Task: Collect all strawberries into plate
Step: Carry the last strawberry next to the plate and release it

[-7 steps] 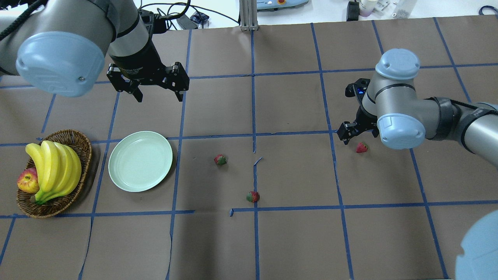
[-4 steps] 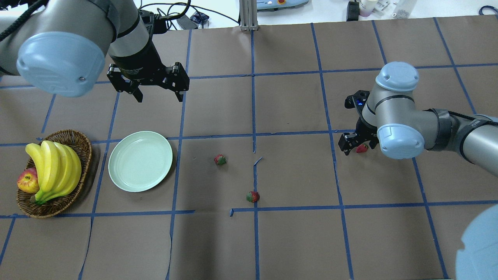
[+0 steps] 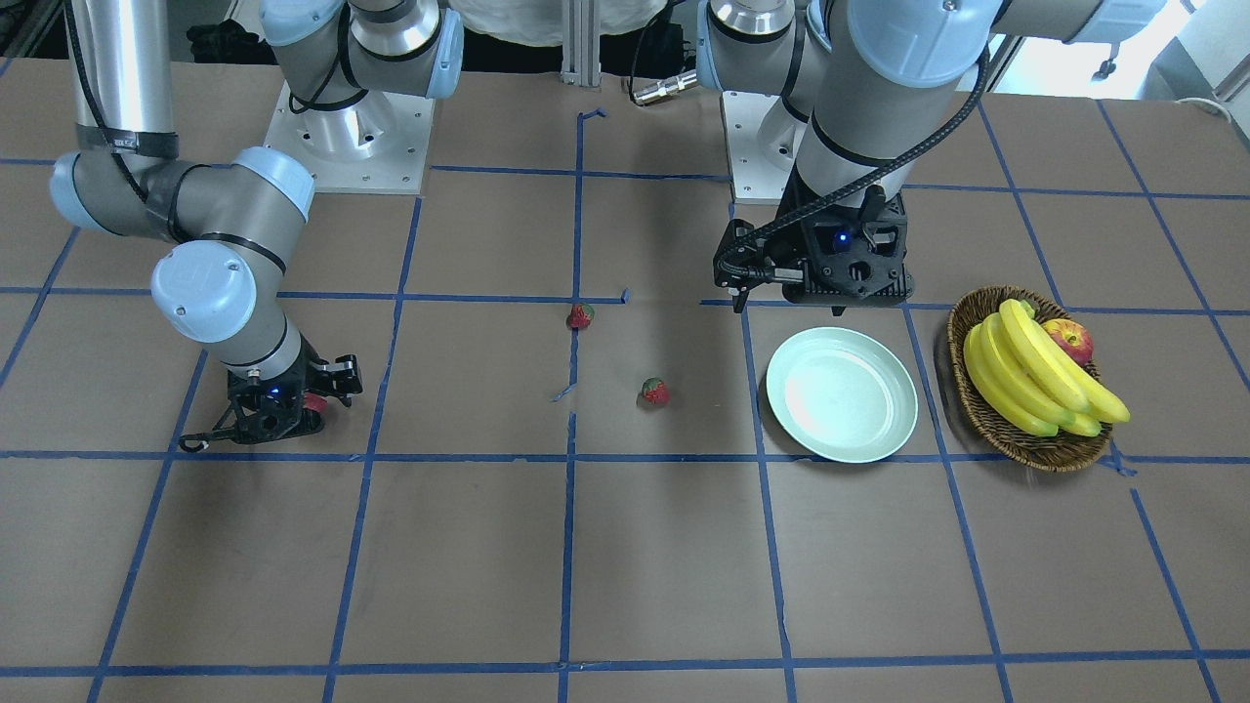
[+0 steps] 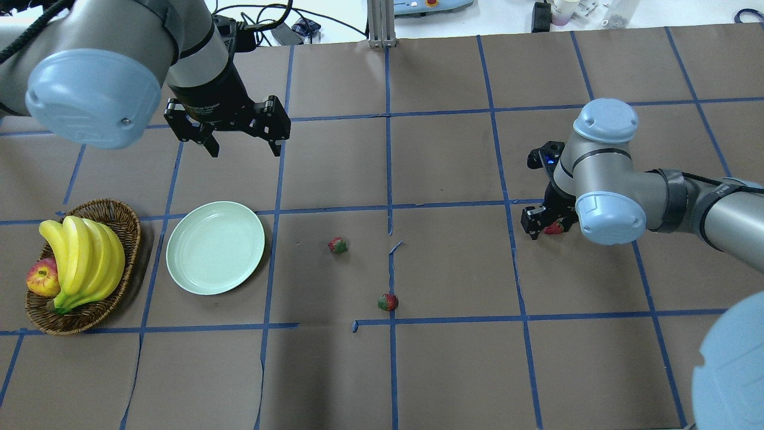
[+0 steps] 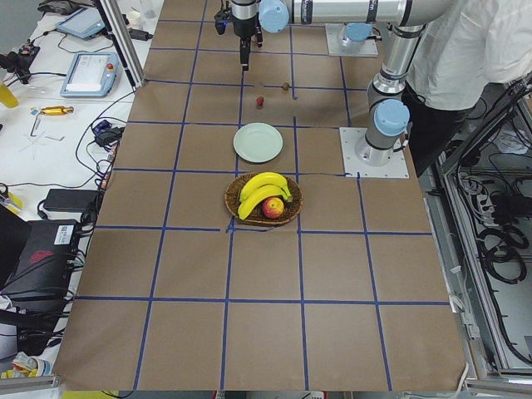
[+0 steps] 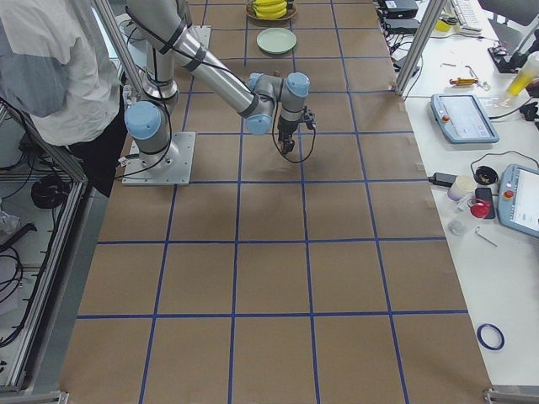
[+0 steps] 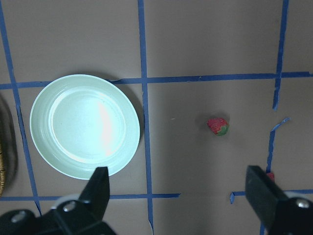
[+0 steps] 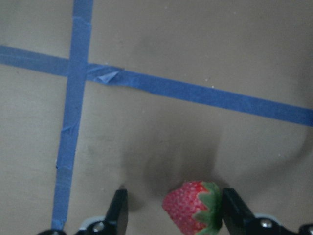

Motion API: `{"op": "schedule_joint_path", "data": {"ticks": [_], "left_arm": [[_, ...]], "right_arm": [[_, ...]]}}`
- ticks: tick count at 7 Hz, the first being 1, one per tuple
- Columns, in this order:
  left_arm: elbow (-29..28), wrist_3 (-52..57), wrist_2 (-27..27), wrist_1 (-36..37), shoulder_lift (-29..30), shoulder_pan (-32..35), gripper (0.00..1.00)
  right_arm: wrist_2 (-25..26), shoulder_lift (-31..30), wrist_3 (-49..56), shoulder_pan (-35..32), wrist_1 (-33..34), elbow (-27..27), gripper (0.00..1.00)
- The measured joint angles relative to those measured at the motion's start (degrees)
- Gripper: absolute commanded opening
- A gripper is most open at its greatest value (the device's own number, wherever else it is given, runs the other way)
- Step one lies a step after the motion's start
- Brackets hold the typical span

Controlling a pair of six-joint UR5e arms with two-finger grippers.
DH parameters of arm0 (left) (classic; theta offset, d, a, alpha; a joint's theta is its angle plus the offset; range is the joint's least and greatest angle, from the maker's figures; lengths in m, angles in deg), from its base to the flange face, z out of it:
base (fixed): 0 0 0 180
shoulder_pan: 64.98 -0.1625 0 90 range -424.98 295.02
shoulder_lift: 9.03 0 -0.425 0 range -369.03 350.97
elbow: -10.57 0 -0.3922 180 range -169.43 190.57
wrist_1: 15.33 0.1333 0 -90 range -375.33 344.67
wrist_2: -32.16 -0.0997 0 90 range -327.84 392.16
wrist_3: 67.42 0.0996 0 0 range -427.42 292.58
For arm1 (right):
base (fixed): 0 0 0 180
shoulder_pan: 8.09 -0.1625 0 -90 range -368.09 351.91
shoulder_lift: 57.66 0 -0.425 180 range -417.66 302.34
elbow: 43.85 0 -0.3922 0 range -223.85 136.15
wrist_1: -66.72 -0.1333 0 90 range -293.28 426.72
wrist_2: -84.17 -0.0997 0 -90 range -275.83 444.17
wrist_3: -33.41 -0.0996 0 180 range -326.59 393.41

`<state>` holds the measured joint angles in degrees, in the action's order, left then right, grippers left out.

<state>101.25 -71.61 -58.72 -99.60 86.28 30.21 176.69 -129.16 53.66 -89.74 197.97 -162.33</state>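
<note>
One strawberry [image 8: 191, 208] sits inside the right end effector [image 8: 174, 208], fingers [image 8: 119, 209] parted.

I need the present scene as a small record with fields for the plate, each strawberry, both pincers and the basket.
plate: pale green, bare, beside the basket
first strawberry: between the fingers of the right pincer, not clamped
second strawberry: loose on the table, nearer the plate
third strawberry: loose, farther from the plate
right pincer: open, low at the table
left pincer: open, empty, raised
basket: holds bananas and an apple
progress: no strawberry in the plate yet
</note>
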Motion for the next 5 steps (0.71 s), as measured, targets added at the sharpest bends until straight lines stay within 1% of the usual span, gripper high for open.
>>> {"op": "schedule_joint_path", "data": {"ticks": [1,3,4,5], "left_arm": [[0.01,-0.02,0.0,-0.02,-0.03,0.0,1.0],[0.02,-0.03,0.0,-0.02,-0.03,0.0,1.0],[0.02,-0.03,0.0,-0.02,-0.01,0.0,1.0],[0.02,-0.01,0.0,-0.02,-0.01,0.0,1.0]], "right_arm": [[0.06,-0.12,-0.11,0.0,0.08,0.05,0.0],[0.32,-0.52,-1.77,-0.18,0.07,0.05,0.0],[0.49,-0.67,-5.8,-1.07,0.06,0.38,0.0],[0.29,-0.67,-12.19,-3.87,-0.13,1.83,0.0]]}}
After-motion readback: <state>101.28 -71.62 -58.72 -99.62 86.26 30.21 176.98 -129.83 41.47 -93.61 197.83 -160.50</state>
